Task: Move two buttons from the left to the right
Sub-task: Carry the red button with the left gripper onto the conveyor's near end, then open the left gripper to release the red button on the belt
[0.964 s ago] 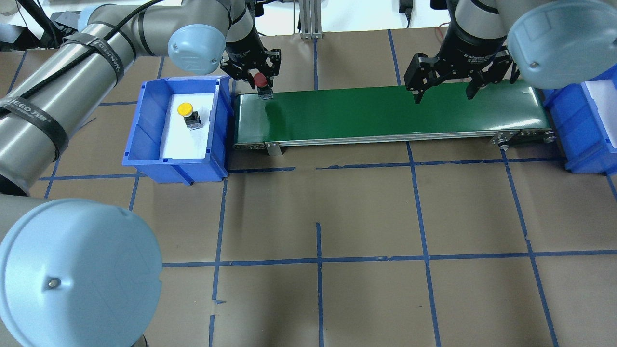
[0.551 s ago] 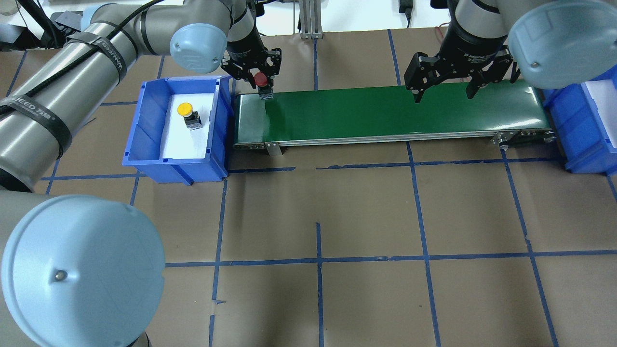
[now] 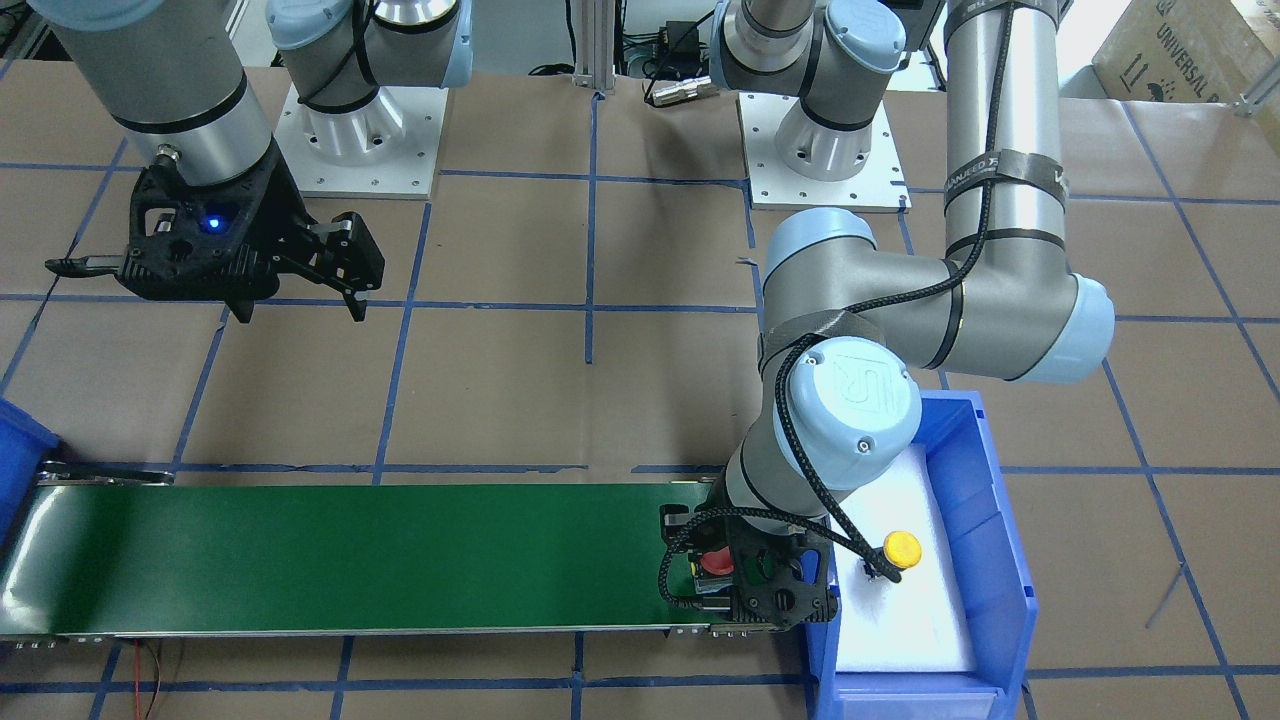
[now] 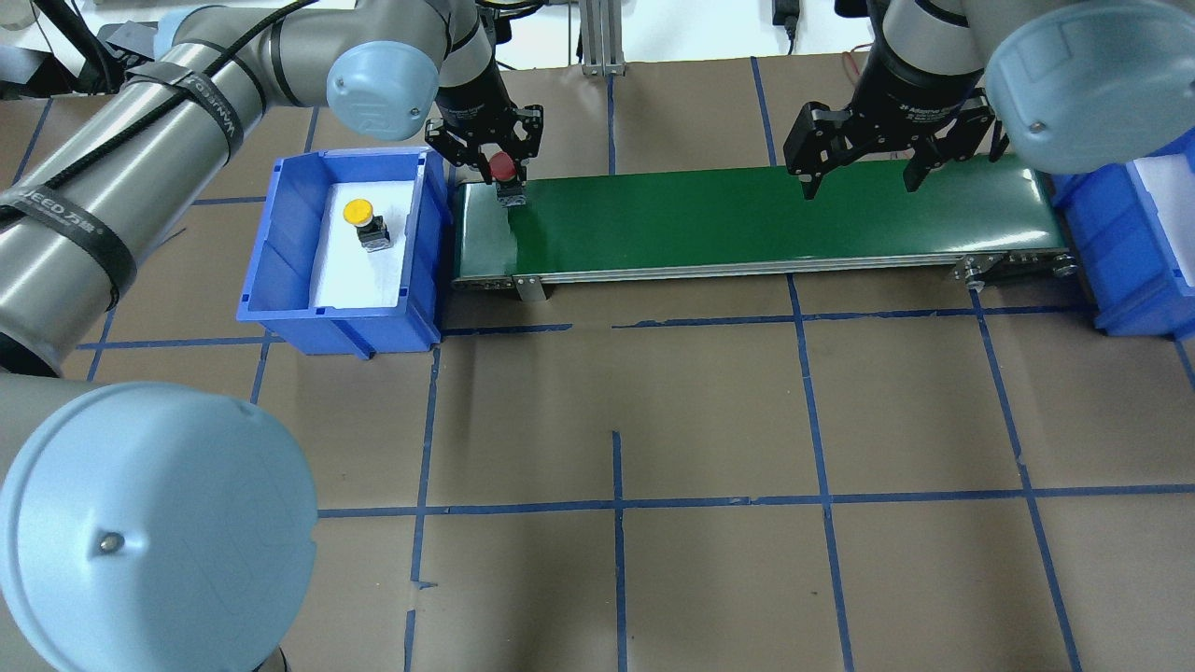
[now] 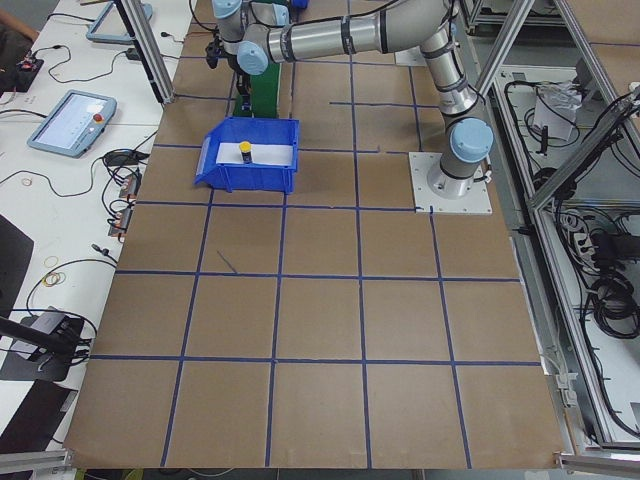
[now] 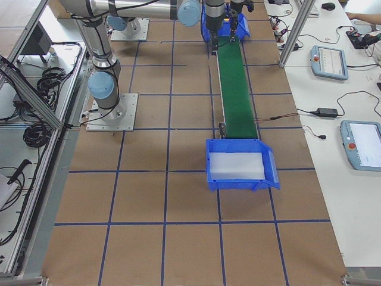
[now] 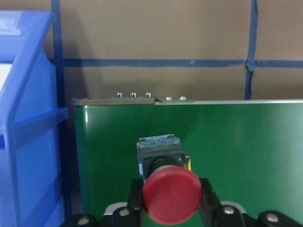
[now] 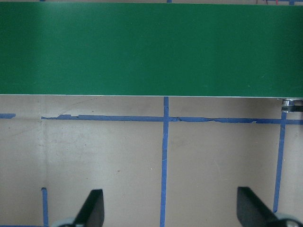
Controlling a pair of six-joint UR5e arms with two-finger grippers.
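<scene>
The red button (image 4: 502, 168) sits cap-up between the fingers of my left gripper (image 4: 504, 179), which is shut on it just over the left end of the green conveyor belt (image 4: 747, 215). In the left wrist view the red button (image 7: 171, 196) fills the gap between the fingers, its black-and-metal body pointing down at the belt. The yellow button (image 4: 358, 213) stands on white foam in the blue bin (image 4: 280, 243) to the left. My right gripper (image 4: 859, 187) hangs open above the table in front of the belt, toward its right end, holding nothing.
A second blue bin (image 4: 1134, 271) with white foam stands past the belt's right end. The belt's metal end bracket (image 4: 529, 287) juts out at the front left. Brown paper with blue tape lines covers the table (image 4: 616, 420) in front.
My left gripper has barely moved with the red button over the belt's left end. The right arm and the yellow button have stayed where they were.
</scene>
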